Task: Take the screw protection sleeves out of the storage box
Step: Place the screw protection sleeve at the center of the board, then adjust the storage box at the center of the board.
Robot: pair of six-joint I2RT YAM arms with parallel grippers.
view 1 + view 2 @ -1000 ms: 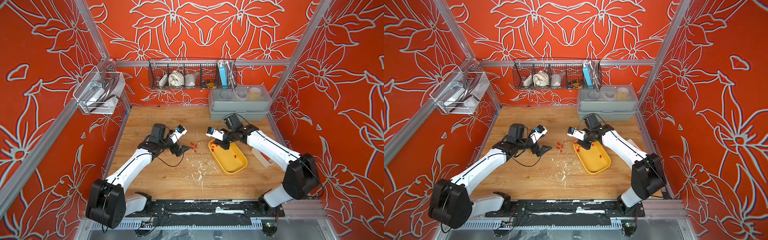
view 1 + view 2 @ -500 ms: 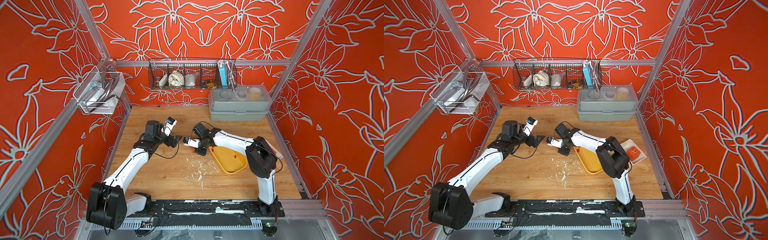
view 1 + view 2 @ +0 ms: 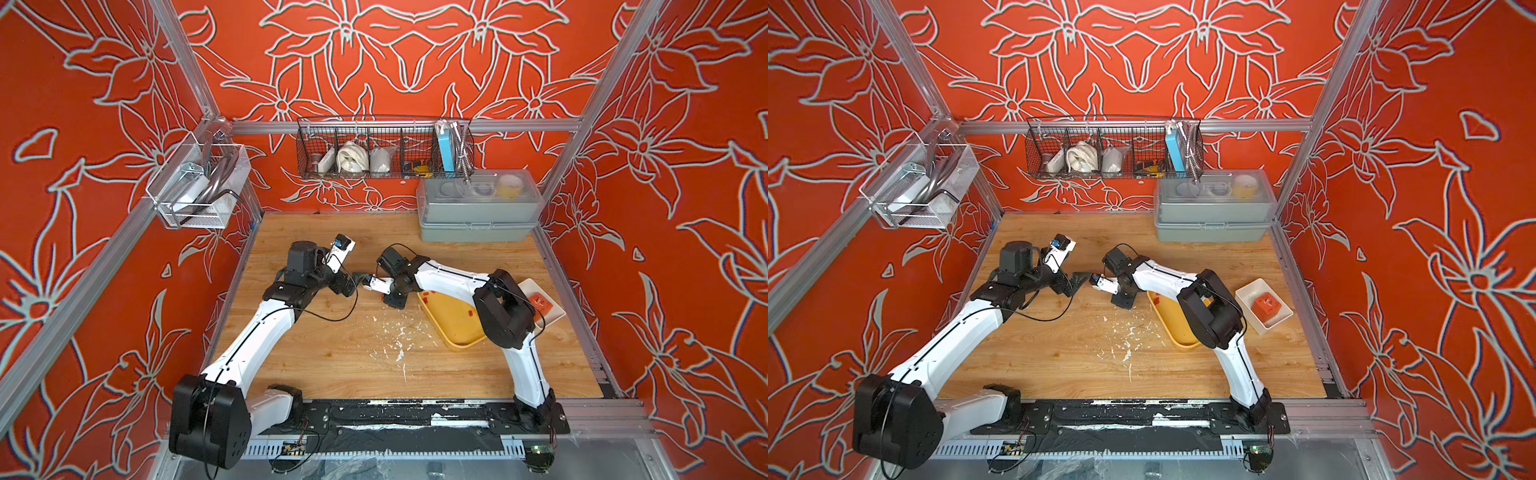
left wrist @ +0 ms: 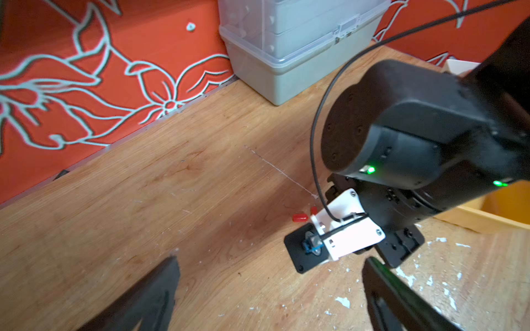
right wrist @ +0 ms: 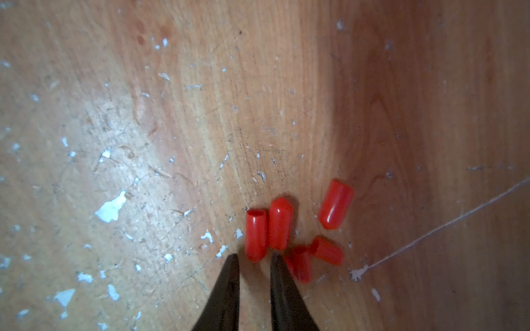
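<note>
- Sleeves first: we counted five screw protection sleeves (image 5: 279, 223) bunched on the wooden table (image 5: 172, 114), outside the storage box (image 3: 453, 328). In a top view that spot sat at mid-frame, just left of the box's upper corner.
- We found the right gripper (image 5: 255, 269) directly over them, its jaws parted by a narrow gap and clamping nothing. The nearest sleeve (image 5: 256, 238) lay just beyond the tips, its long axis in line with the fingers.
- We saw the left gripper (image 4: 269, 259) wide open and empty, near the bunch on the side away from the box.
- We noted a few more sleeves (image 3: 469, 313) on the box floor, right of the right gripper in both top views, so we judged the right arm nearer for the next pick.
- We read the sleeves as smooth, glossy red tubes, one end rounded shut, the other open, likely to roll. The box was shallow yellow plastic with rounded corners, and the table was scuffed wood with white flecks (image 5: 110, 207).
</note>
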